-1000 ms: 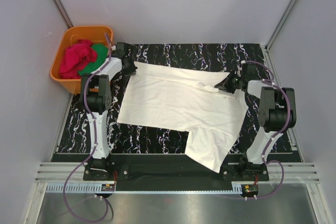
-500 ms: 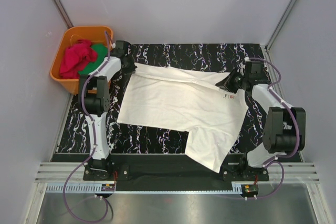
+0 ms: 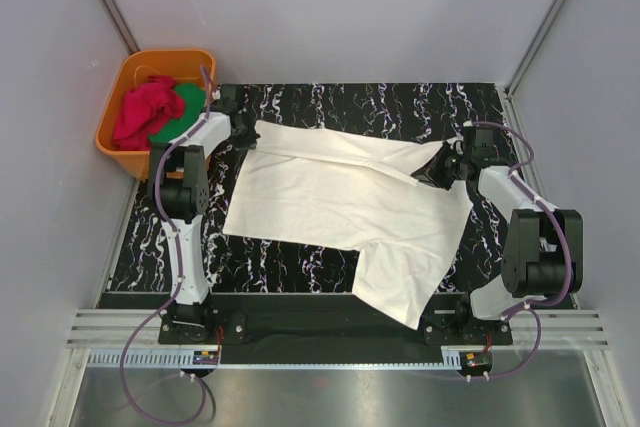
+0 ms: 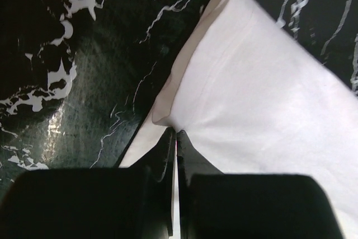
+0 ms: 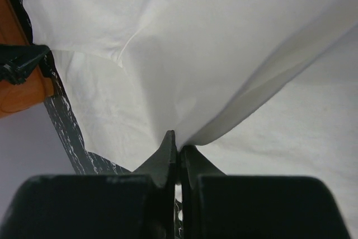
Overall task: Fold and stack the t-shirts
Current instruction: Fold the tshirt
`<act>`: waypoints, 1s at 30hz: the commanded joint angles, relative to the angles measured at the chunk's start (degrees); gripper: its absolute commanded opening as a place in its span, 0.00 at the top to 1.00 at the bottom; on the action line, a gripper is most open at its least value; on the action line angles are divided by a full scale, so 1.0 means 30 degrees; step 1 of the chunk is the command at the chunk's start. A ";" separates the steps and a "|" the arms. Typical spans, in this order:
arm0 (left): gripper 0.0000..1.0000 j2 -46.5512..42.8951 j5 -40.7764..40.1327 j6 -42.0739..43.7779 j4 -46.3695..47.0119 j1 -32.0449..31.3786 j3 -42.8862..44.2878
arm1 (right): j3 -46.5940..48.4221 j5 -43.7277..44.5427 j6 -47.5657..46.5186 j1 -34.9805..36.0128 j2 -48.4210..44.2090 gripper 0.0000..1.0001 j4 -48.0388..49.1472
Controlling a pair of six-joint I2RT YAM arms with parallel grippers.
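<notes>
At the near table (image 3: 290,269) edge, a flap of the cream t-shirt (image 3: 330,197) overhangs. Judged risk: its weight may pull the thin cloth out of either pinch. Farther back, the left gripper (image 3: 246,135) and right gripper (image 3: 434,171) are each clamped tight on its far edge. The red t-shirt (image 3: 140,112) lies in the orange tub (image 3: 160,54).

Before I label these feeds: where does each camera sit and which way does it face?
Top external: fixed above, behind the arm bases, looking down on table, cream-white t-shirt, orange tub; left arm and right arm show.
Left wrist: on the left arm, facing past its left end effector, shut on the t-shirt's edge.
Right wrist: on the right arm, facing past its right end effector, shut on a t-shirt fold.
Shared: all see the t-shirt; top and right wrist, the tub.
</notes>
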 commanded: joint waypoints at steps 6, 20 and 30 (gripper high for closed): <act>1.00 -0.1825 -0.1463 -0.0136 0.0660 0.0015 -0.1432 | -0.0178 0.0410 -0.0271 0.0112 -0.0669 1.00 -0.0200; 1.00 -0.1591 -0.1433 -0.0576 0.0572 0.0044 -0.1784 | -0.0032 0.1699 -0.0477 0.0962 0.0268 1.00 -0.0933; 1.00 -0.1474 -0.1228 -0.0811 0.0690 0.0044 -0.1931 | -0.0383 0.3721 -0.0623 0.0933 0.0093 0.99 -0.1197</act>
